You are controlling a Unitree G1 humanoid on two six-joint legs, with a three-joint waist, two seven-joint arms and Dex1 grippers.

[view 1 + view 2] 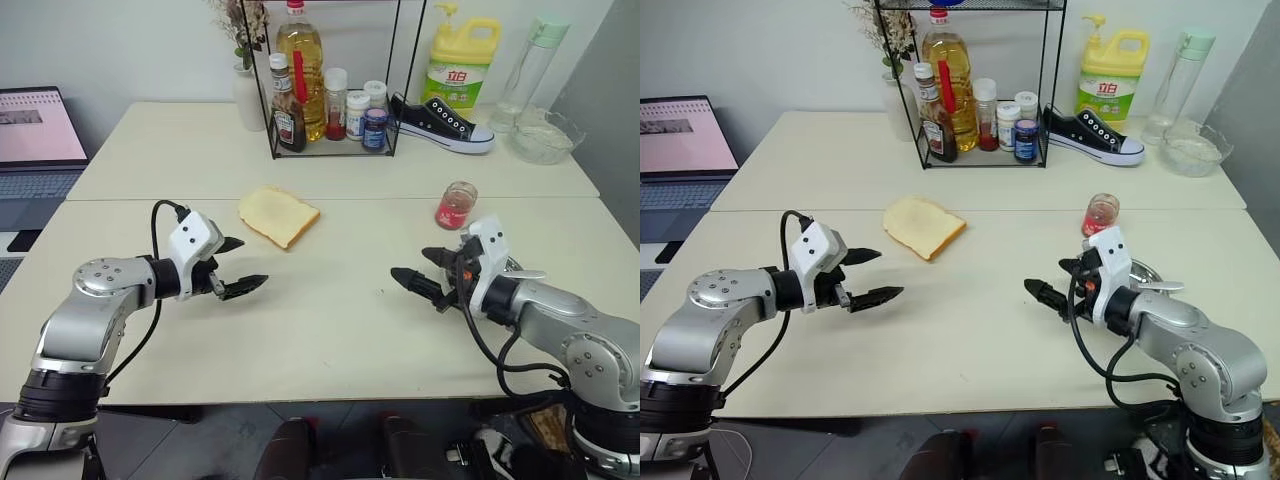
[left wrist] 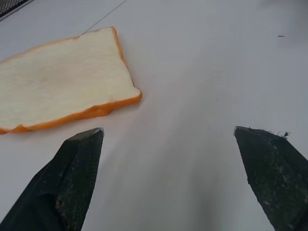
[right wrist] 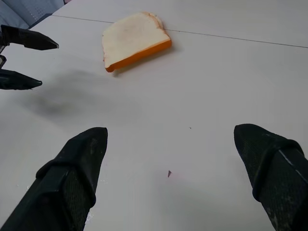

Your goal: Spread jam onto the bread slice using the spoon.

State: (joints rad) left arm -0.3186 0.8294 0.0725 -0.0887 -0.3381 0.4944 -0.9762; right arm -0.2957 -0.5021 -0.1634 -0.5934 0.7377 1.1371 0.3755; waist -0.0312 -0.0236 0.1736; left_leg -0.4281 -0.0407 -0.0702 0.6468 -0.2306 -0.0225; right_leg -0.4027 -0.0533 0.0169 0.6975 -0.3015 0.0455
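Looking at it, nothing's started: bread slice [image 1: 279, 216] sits plain mid-table, jam [image 1: 455, 206] untouched near the right gripper [image 1: 420, 270]. Left gripper [image 1: 238, 266] and right both wide open, empty.

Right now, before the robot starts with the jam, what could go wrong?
1. The jar of jam stands just past the right gripper; a careless reach might tip it.
2. The spoon lies in a dish half hidden behind the right arm, so the grab may miss.
3. The bread lies loose on the table; with both grippers open and nothing pinning it, spreading may push it along.
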